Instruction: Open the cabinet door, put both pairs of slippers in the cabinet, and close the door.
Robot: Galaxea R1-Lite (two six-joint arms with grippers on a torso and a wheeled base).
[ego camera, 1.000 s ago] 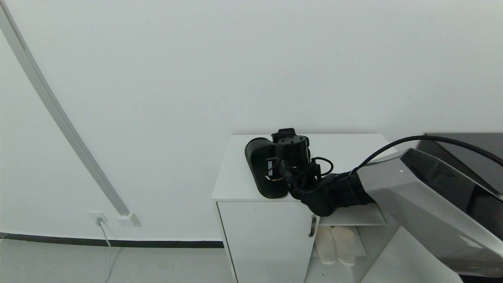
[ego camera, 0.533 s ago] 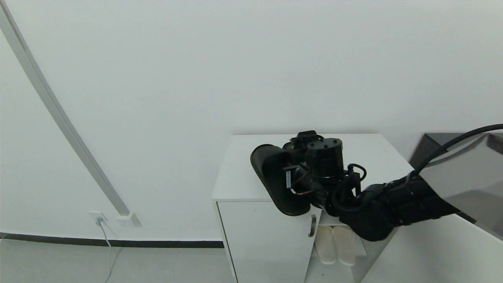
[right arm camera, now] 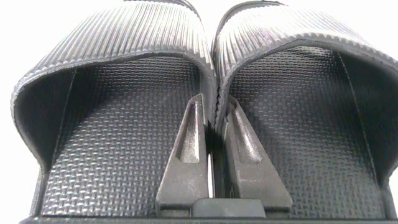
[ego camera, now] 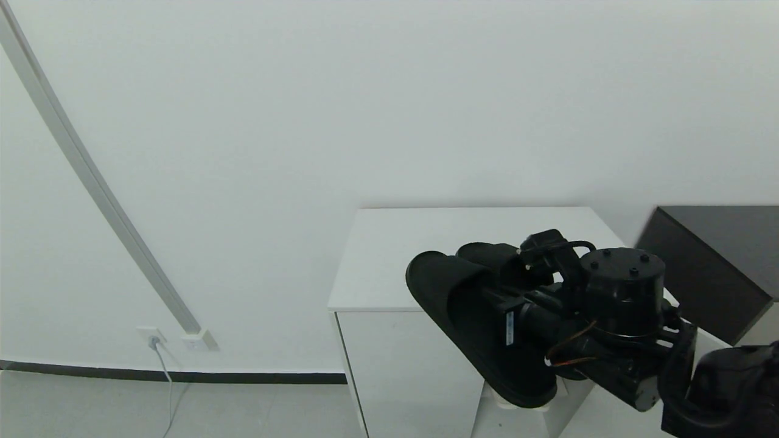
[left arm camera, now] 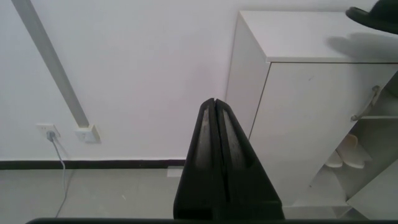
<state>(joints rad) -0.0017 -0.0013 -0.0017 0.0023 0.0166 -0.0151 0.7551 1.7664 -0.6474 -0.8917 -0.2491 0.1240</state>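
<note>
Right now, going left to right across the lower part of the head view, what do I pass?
wall socket → white cabinet → black slippers → dark side unit
</note>
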